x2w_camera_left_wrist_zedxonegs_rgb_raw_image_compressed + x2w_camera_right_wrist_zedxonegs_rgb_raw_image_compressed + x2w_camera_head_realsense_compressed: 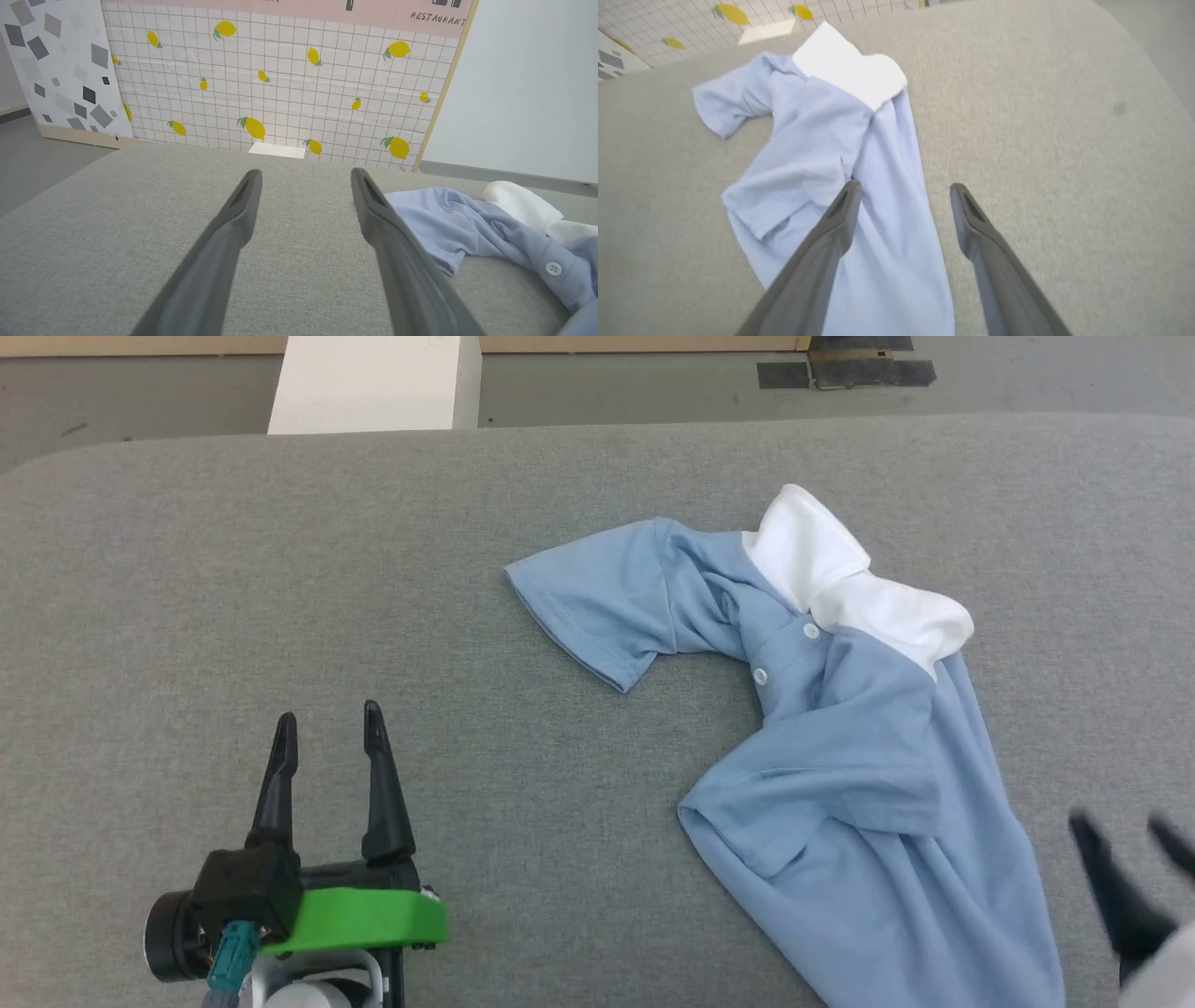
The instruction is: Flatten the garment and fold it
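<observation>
The garment [840, 765], a light blue polo shirt with a white collar [840, 579] and small white buttons, lies crumpled on the right half of the grey table [280, 569]. One sleeve sticks out to the left. My left gripper [329, 721] stands open over bare cloth at the lower left, well clear of the shirt; its wrist view shows the sleeve [434, 219] beside the right finger. At the lower right edge my right gripper [1125, 823] is open, just right of the shirt's body. Its wrist view shows the garment [822, 140] under and past the left finger [831, 224], nothing held.
The grey padded table has rounded far corners and ends at a grey floor. A white block [373, 383] stands beyond the far edge. A lemon-patterned wall panel [280, 79] rises behind the table in the left wrist view.
</observation>
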Controlling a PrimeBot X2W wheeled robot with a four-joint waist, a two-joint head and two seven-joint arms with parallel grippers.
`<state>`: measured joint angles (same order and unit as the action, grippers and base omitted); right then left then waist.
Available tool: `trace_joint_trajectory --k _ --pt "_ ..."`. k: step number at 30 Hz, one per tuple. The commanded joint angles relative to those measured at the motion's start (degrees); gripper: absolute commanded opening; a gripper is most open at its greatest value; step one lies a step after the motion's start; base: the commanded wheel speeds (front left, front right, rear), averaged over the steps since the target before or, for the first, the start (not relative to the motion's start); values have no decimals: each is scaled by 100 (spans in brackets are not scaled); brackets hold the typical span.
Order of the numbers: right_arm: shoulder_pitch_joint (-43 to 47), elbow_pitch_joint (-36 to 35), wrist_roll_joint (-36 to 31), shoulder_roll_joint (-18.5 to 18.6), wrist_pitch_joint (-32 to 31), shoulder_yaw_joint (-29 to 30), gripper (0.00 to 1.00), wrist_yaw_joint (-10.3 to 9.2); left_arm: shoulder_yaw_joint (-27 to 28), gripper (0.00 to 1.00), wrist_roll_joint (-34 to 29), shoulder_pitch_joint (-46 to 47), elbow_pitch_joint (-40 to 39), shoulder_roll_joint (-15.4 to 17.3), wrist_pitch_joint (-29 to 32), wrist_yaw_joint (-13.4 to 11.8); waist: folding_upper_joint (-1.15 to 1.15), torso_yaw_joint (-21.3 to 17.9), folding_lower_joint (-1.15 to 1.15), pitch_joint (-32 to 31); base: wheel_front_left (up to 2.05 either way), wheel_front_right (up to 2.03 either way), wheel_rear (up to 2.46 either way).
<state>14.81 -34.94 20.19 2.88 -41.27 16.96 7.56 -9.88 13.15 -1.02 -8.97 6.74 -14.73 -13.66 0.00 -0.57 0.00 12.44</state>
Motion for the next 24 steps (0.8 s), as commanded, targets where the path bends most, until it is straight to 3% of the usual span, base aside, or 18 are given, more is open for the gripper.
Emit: trace_joint_trajectory --k 1,8,17,18,19,20,24 --pt "-263 35 -43 1 87 -36 100 -8 11 100 22 90 -8 42 -26 19 0 48 0 -1 0 0 0" --pt "-829 709 -92 328 -297 -650 100 -8 -26 100 12 65 -30 63 -15 2 0 445 0 71 0 0 0" --pt "-1257 2055 -208 537 -181 -1137 100 -8 -62 100 40 38 -27 72 -13 1 0 758 0 146 0 0 0" --pt "-1298 2224 -199 492 -192 -1157 48 -8 -66 100 40 43 -24 76 -12 1 0 772 0 140 0 0 0" --pt "-1334 2342 -202 445 -192 -1142 36 -8 -69 100 40 47 -23 79 -9 -2 0 781 0 134 0 0 0" --pt "-1378 2460 -238 430 -166 -1156 0 -8 -74 100 40 53 -19 82 -5 -4 0 793 0 122 0 0 0" --pt "-1530 2665 -331 381 93 -1089 0 -8 -73 100 44 32 1 100 10 -25 0 784 0 18 0 0 0"
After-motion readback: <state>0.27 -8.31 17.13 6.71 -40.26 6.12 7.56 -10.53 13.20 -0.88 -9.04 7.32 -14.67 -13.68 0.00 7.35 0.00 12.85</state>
